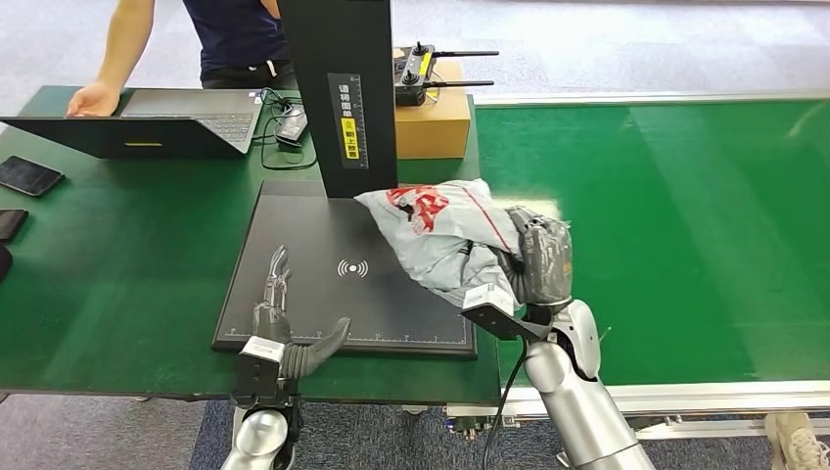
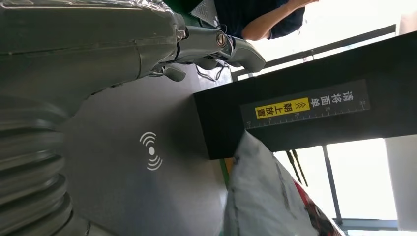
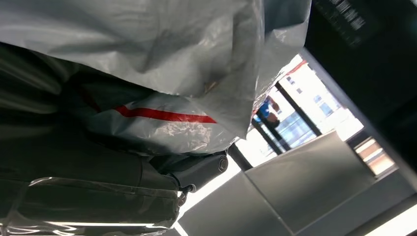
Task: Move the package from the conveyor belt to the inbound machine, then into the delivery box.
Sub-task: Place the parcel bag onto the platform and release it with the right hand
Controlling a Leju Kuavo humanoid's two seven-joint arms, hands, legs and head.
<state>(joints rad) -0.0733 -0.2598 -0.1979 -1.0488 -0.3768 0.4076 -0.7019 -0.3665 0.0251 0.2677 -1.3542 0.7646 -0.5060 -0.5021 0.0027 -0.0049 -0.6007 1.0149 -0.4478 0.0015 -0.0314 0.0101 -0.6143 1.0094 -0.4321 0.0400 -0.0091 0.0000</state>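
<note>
My right hand (image 1: 536, 259) grips the grey plastic mailer package (image 1: 445, 230), which has red printing on its top face. I hold it above the right edge of the inbound machine's black scanning plate (image 1: 313, 284), its far end over the plate just beside the foot of the black upright column (image 1: 343, 88), its near end bunched in my fingers. From the right wrist view the package (image 3: 162, 59) presses against my hand (image 3: 93, 196), crumpled, with a red stripe across the fold; whether it touches the plate I cannot tell.

My left hand (image 1: 284, 313) lies over the near left part of the plate, fingers spread apart and holding nothing, thumb pointing right along the front edge. In the left wrist view my fingers (image 2: 216, 46) reach out above the grey plate surface, near the white wireless symbol (image 2: 151, 151), and the package's corner (image 2: 265, 196) shows under the column's yellow label (image 2: 275, 109).

The green conveyor belt (image 1: 666, 225) runs to my right. Behind the column sits a cardboard box (image 1: 431, 122) with a remote controller (image 1: 421, 73) on top. To the left, an open laptop (image 1: 147, 122) rests on the green table (image 1: 117, 274), with a person's hand (image 1: 93, 98) beside it and a phone (image 1: 29, 174) nearby.
</note>
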